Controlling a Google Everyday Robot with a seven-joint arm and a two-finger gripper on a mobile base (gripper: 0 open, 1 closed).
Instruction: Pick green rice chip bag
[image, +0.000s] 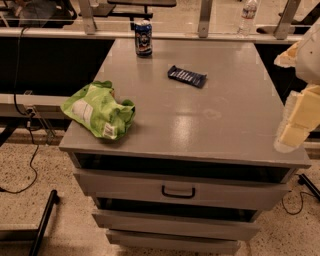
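Note:
The green rice chip bag (98, 110) is a crumpled lime-green foil bag with white label patches. It lies at the front left corner of the grey cabinet top (200, 120). My gripper (294, 131) hangs at the right edge of the view, over the cabinet's front right edge. It is far to the right of the bag, apart from it, and I see nothing held in it.
A dark blue can (143, 37) stands at the back of the top. A small dark blue candy bar wrapper (187, 76) lies near the middle back. A clear bottle (247, 16) stands beyond the rail. Drawers (178, 191) are below, with cables on the floor at left.

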